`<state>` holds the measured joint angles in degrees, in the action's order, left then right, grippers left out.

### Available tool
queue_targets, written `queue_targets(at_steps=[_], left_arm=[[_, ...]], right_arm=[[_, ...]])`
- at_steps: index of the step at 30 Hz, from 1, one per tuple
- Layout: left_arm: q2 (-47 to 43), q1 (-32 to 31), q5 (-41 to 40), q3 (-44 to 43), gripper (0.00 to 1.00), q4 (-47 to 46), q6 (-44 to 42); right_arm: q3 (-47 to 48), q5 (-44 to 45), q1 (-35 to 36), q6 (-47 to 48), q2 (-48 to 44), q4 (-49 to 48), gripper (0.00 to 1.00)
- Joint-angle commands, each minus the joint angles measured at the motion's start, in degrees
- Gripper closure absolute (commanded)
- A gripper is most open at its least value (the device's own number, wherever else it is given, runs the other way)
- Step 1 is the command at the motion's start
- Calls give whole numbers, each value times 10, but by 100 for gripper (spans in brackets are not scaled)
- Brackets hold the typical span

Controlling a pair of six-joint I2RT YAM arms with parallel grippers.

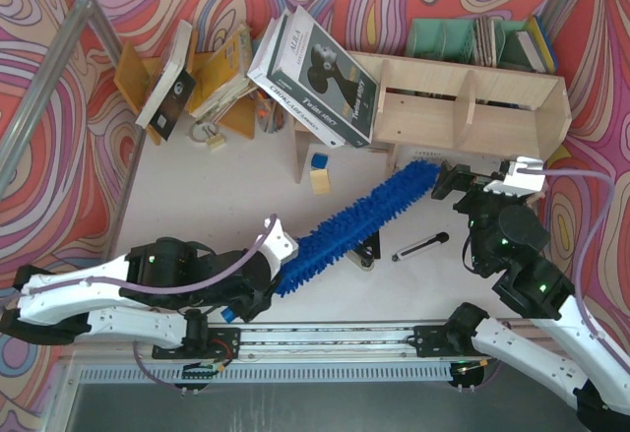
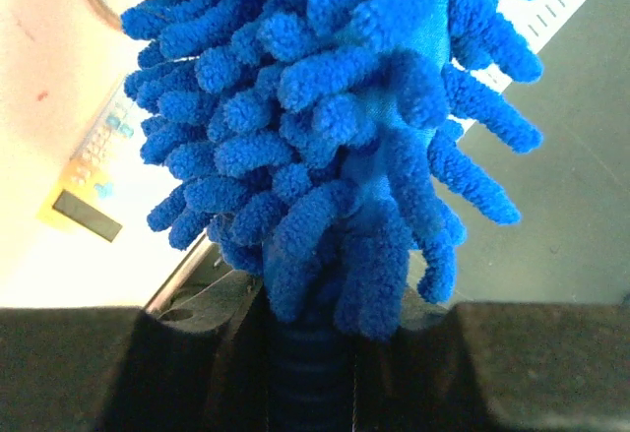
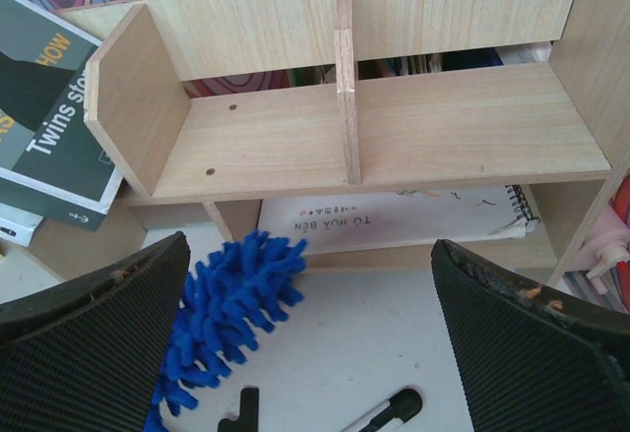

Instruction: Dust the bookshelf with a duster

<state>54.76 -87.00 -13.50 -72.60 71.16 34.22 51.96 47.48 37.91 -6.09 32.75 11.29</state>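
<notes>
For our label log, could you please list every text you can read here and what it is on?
"Twins story": cover of the book.
"ALEA": same cover, faintly.
"TU HUA BEN": pad under the bookshelf.
Book spine and calculator keys: too blurred to read.

Bright-blue duster (image 1: 356, 222), pale plywood bookshelf (image 1: 492, 112), red-and-purple swirled walls (image 1: 394, 4), seemingly black-and-silver knife (image 1: 421, 246).
</notes>
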Motion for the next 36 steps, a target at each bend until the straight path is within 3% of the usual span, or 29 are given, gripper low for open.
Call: queue_targets(at_steps=[1, 16, 24, 36], left_arm=[[16, -18, -36, -39, 100, -47, -51], [6, -32, -192, -74, 100, -83, -93], [-57, -31, -385, -34, 100, -106, -48], [-12, -25, -443, -24, 100, -176, -48]], right_arm=[[18, 14, 2, -8, 0, -14, 1], [34, 16, 2, -7, -19, 1, 1], [17, 9, 2, -18, -18, 3, 1], [-1, 5, 2, -37, -19, 6, 1]])
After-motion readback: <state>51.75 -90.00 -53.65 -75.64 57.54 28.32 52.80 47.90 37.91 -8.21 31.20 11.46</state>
